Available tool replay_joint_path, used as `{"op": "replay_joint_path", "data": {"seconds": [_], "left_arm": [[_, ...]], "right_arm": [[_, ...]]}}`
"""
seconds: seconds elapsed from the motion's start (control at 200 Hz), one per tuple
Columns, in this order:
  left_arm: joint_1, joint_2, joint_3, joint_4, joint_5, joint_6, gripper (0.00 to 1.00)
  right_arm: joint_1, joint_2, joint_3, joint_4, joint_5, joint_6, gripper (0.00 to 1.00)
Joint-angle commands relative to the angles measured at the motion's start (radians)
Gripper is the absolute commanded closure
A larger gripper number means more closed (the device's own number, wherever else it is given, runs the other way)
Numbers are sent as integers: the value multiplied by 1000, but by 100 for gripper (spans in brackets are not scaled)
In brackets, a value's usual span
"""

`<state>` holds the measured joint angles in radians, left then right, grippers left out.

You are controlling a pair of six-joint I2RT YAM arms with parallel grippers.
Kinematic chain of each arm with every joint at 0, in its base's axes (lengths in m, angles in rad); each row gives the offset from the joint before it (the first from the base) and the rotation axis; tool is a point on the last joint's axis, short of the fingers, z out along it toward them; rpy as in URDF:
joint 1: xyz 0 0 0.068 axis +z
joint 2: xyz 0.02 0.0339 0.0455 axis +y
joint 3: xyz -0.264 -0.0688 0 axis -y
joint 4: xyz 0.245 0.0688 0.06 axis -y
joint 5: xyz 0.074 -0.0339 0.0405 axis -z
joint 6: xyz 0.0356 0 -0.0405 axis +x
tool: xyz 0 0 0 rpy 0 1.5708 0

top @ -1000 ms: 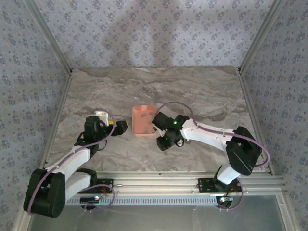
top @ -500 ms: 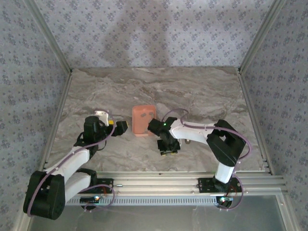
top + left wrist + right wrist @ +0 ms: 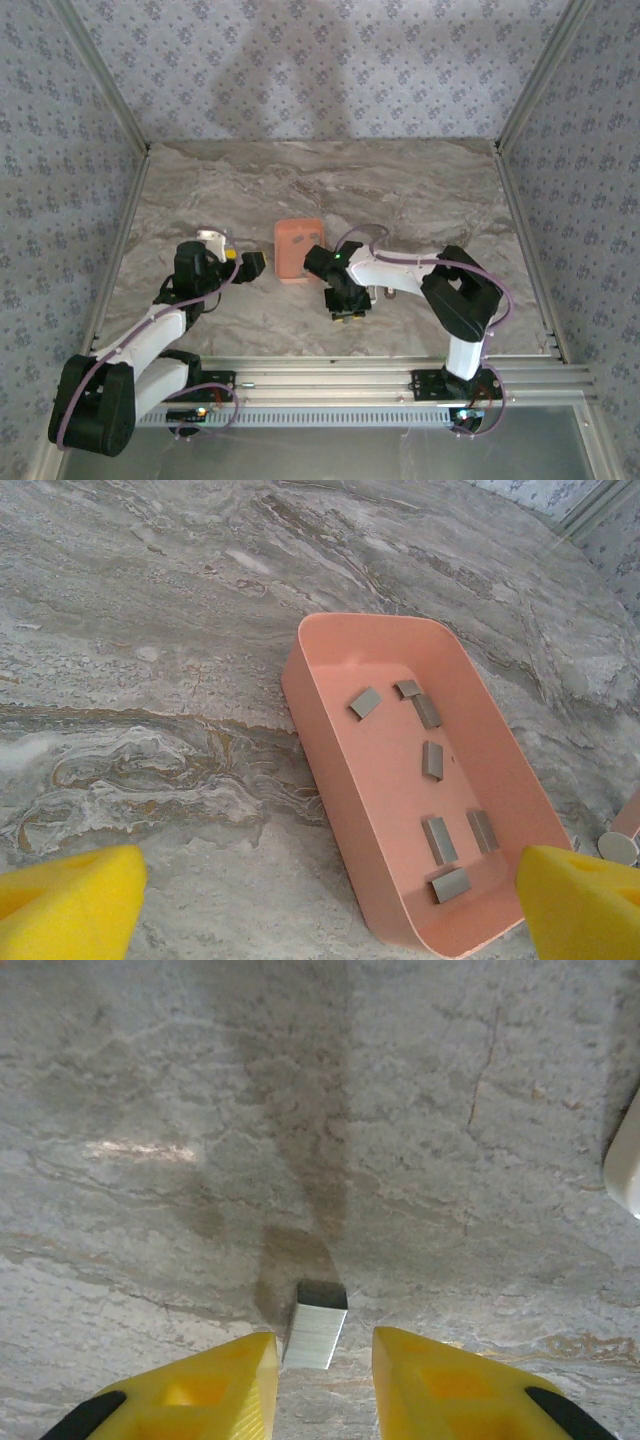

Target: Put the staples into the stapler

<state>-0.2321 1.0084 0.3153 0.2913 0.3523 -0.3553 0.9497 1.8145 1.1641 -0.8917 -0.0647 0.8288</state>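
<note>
Several dark grey staples [image 3: 432, 760] lie in the salmon-orange tray [image 3: 300, 695], which sits mid-table [image 3: 298, 232]. My left gripper [image 3: 330, 910] hovers open just left of the tray [image 3: 250, 265], with nothing between its fingers. My right gripper [image 3: 347, 312] points down at the table in front of the tray. One silvery staple strip [image 3: 315, 1325] stands on the marble between its yellow fingers [image 3: 325, 1345], against the left finger and with a gap to the right one. A pale white rounded edge, apparently the stapler [image 3: 625, 1160], shows at the right border.
The grey marble table [image 3: 420, 190] is walled by patterned panels at the back and sides. An aluminium rail [image 3: 330, 378] runs along the near edge by the arm bases.
My right gripper has swung from beside the tray toward the near edge, now pointing down, and its jaws have narrowed. The left arm has not moved.
</note>
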Motion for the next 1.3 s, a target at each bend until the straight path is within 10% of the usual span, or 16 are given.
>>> {"op": "replay_joint_path", "data": {"seconds": [0.0, 1.294], "left_arm": [[-6, 3, 15, 12, 21, 22, 5], [-6, 18, 28, 0, 24, 32, 5]], "right_arm": [[0, 26, 20, -31, 19, 23, 70], [-23, 88, 49, -18, 41, -34, 77]]}}
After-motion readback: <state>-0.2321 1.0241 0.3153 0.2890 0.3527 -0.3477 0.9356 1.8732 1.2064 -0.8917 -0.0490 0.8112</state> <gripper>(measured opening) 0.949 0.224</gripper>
